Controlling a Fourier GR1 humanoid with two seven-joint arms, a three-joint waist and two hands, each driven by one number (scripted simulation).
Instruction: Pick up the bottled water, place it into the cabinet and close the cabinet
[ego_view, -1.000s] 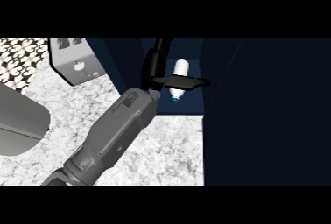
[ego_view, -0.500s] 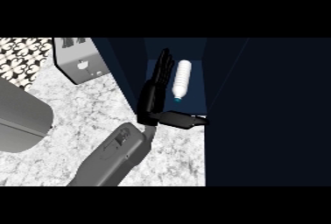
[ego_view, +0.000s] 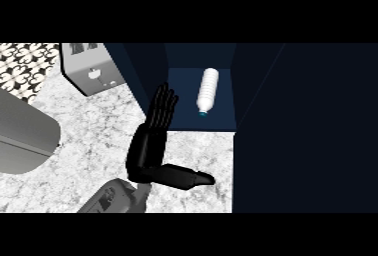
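Fingers (ego_view: 162, 107) of left hand (ego_view: 151, 150) straight and spread, holding nothing, tips at cabinet (ego_view: 148, 80) edge; bottle (ego_view: 208, 92) lies inside cabinet, apart from hand.

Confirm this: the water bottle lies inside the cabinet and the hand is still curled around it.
Not quite. The water bottle does lie inside the cabinet, but the hand is not curled around it. The head view shows its fingers straight, beside the cabinet's left wall, apart from the bottle.
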